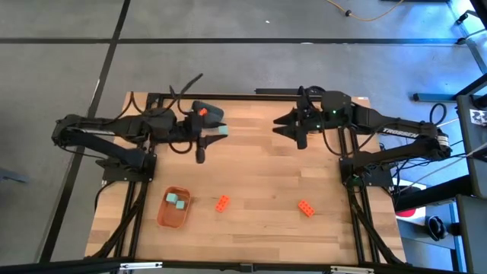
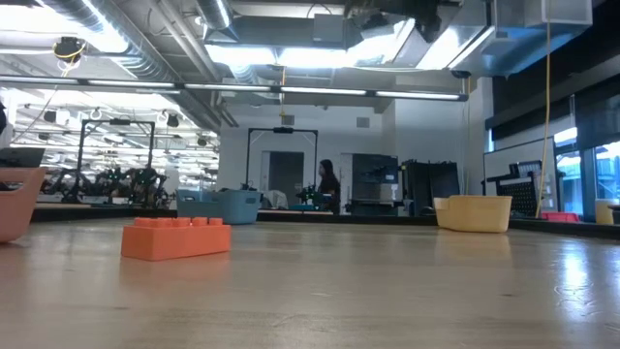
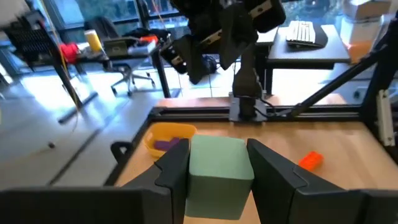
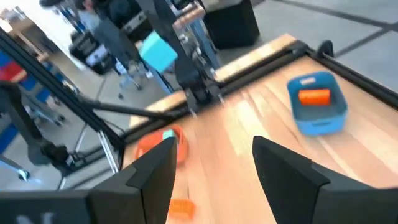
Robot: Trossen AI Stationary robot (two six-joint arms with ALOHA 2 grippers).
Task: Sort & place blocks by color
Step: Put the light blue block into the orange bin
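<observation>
My left gripper [image 1: 218, 131] hovers over the far left part of the table, shut on a teal-mint block [image 3: 217, 172]. The right wrist view shows that block [image 4: 158, 52] high above the wood. My right gripper [image 1: 283, 126] hangs open and empty over the far middle, facing the left one. Two orange-red bricks [image 1: 221, 202] [image 1: 306, 208] lie flat on the near part of the table. Two teal blocks [image 1: 177, 200] sit in the orange bowl [image 1: 164, 216]. One orange brick [image 4: 314, 95] lies in the blue bowl [image 4: 317, 122]. A purple block [image 3: 165, 144] lies in the yellow bowl [image 3: 163, 130]. My left gripper pinches the teal-mint block by two opposite side faces [image 3: 198, 177], one finger on each. The fingers reach roughly level toward the table's right. The block is lifted clear of the table.
The blue bowl [image 1: 207, 111] sits at the far left, partly under my left arm. The yellow bowl [image 2: 474, 212] stands toward the far right, near the right arm's base. Bare wood lies between the two loose bricks. A person stands in the room far behind the table.
</observation>
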